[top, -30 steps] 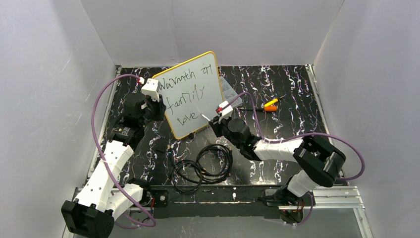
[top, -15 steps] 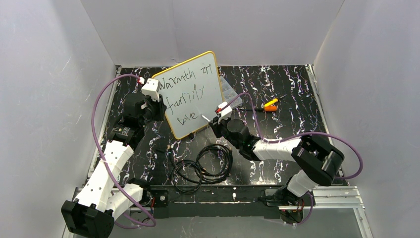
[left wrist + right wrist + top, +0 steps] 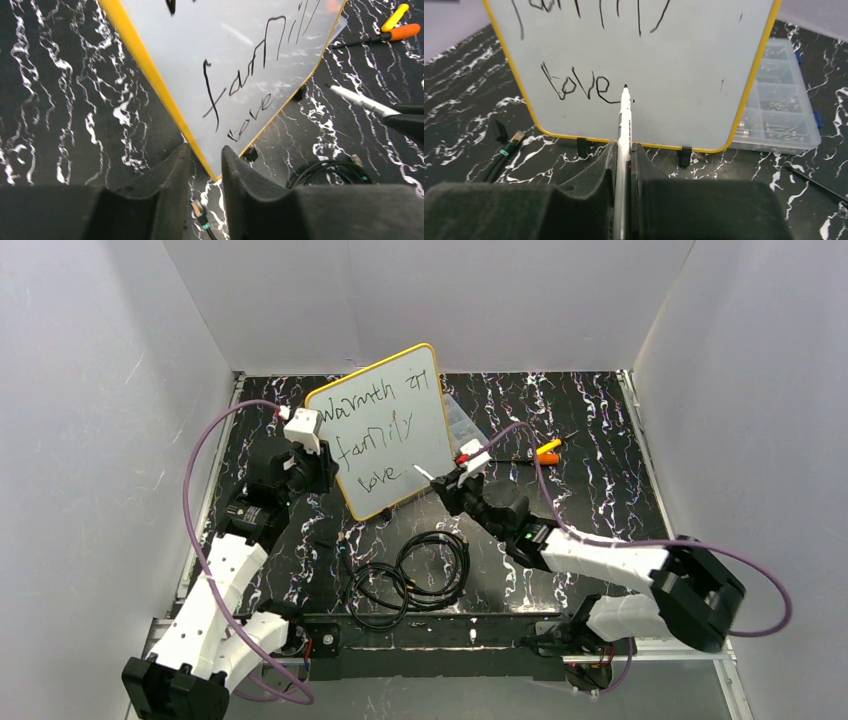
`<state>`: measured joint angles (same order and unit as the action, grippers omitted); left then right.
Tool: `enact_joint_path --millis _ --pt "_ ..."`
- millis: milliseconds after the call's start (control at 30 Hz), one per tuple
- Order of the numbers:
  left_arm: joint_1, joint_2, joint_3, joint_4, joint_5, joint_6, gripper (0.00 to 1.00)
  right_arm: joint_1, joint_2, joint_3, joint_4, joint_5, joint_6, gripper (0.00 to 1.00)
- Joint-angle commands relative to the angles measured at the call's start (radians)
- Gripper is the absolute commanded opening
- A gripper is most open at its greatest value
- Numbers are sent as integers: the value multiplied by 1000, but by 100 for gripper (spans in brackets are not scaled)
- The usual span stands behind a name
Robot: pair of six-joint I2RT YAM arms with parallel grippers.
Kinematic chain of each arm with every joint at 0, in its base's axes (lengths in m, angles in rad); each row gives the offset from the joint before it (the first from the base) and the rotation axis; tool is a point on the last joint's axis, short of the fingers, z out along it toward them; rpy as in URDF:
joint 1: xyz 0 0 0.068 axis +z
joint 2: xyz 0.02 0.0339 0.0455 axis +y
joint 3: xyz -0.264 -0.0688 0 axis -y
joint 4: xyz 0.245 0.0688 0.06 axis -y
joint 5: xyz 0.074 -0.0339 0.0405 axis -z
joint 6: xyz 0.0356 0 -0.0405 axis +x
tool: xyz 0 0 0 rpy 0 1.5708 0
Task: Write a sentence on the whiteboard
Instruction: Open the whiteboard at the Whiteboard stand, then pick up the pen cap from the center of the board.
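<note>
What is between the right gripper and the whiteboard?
Only the marker. The right gripper holds it, and its tip points at the whiteboard, just after the word "love". The right wrist view shows this best.

The left tool is open, clear of the yellow frame of the whiteboard. The sentence shows only in part, ending in "love". A marker points toward the frame. Two screwdrivers and a cable lie on the table.
</note>
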<state>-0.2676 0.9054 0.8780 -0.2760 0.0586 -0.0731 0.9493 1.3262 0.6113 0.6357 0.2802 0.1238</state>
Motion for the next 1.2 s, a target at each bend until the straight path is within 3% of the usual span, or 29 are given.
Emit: enact_joint_path --millis 0,133,400,600,900,1167 --pt "1 -69 -17 -90 20 -60 34 -3 -152 -5 -180 -15 -7 1" --pt "1 -151 -58 -182 14 -199 49 -3 -344 -24 -328 22 -7 1" --pt "0 -330 -259 -373 -172 -658 61 -3 -574 -48 -463 44 -3 1" --pt "1 -278 -391 -353 -259 -900 65 -3 -668 -89 -458 27 23 1" --pt "5 10 -407 -205 -290 -1026 64 -3 -764 -139 -477 31 37 1" --pt "10 98 -419 -166 -374 -1045 56 -3 -793 -129 -534 70 2 1"
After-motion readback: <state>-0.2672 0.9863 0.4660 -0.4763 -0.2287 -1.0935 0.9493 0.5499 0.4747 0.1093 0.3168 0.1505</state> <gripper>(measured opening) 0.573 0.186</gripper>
